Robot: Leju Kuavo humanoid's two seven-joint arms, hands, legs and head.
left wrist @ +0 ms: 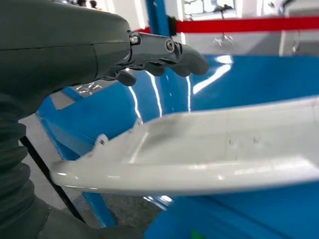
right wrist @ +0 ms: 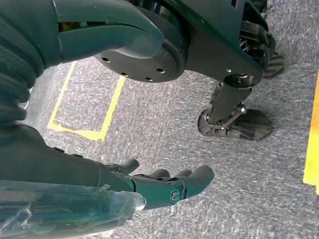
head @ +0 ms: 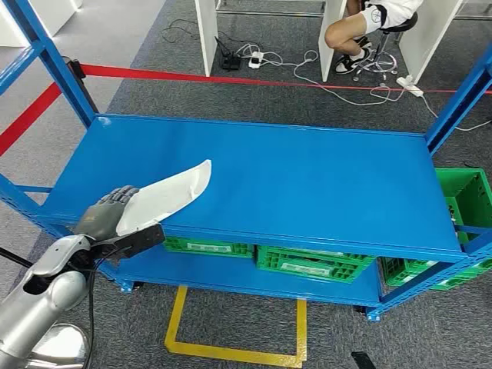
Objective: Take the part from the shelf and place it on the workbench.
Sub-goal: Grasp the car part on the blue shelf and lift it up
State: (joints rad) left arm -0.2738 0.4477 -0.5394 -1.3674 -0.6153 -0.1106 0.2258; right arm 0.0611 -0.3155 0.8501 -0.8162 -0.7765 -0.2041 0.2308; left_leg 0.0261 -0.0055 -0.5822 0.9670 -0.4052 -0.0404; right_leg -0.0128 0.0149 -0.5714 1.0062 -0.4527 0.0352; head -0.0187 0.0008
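A long white curved part (head: pixel 168 196) lies slanted at the front left of the blue shelf (head: pixel 290 177), its near end at the shelf's front edge. My left hand (head: pixel 110 211) sits around that near end, with its fingers on the far side and its dark thumb in front. In the left wrist view the fingers (left wrist: pixel 165 52) stretch out over the part (left wrist: pixel 211 149) with a clear gap between them and it. My right hand (right wrist: pixel 165 184) hangs over the grey carpet with its fingers extended, holding nothing.
Green crates (head: pixel 313 261) sit on the lower shelf level and another green crate (head: pixel 464 196) stands at the right. Blue uprights (head: pixel 58 69) frame the shelf. A red barrier belt runs behind the shelf and a yellow floor outline (head: pixel 232 350) marks the carpet. A person (head: pixel 360 23) sits at the back.
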